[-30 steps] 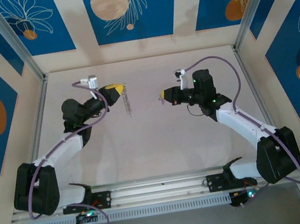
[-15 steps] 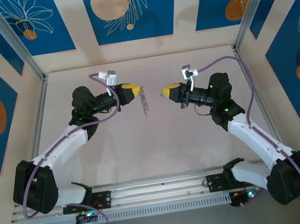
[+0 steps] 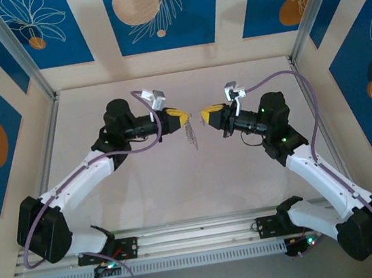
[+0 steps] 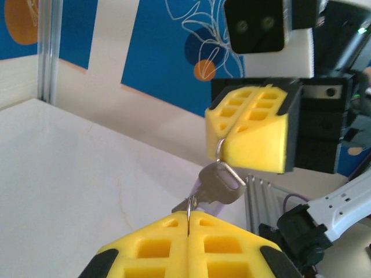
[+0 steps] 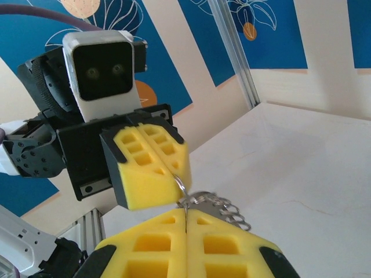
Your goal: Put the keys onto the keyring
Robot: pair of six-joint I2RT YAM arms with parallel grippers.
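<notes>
The two grippers are facing each other tip to tip near the middle of the top view, above the table (image 3: 144,185). The left gripper (image 3: 182,117) is clamping shut on the keyring (image 3: 192,135), which is hanging just below the tips. The right gripper (image 3: 204,117) is pinching shut on a thin ring that holds the key (image 4: 220,180), which is hanging between the two grippers at the centre of the left wrist view.

Threading appears to be the step in hand. To do it well, the left gripper should be holding the loop steady while the right is easing the key's hole onto the loop's opening in small, straight moves, without twisting.

The keyring's long axis is running top to bottom in the top view, its lower end leaning toward the lower right. The key is lying tilted from lower left to upper right in the left wrist view, though which end is its head is hard to tell there.
</notes>
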